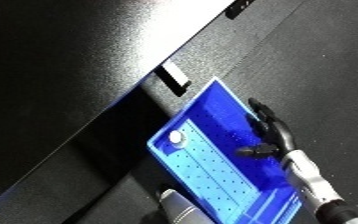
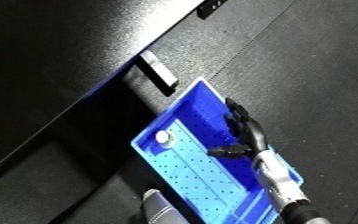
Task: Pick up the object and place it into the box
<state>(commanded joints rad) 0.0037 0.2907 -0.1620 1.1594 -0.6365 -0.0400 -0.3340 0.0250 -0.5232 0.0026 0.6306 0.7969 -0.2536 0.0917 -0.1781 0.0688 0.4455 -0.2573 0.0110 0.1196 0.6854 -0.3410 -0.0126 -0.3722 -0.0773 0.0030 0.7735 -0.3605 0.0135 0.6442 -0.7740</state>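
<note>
Bin (image 1: pixel 213 107) of blue plastic lay tilted beside the dark table (image 1: pixel 318 65), its perforated floor showing. Small pale object (image 1: pixel 175 137) sat inside it, near the left wall. Right hand (image 1: pixel 269 127) hung over the bin's right rim, fingers extended and relaxed, thumb out toward the bin floor, holding nothing. Left forearm (image 1: pixel 177 207) showed at the near edge; left hand itself could not be made out. Judged: object already deposited. Risk: hand sat close to the rim, so a careless pull-back could catch the wall and shove or tip the bin, shifting the object.
</note>
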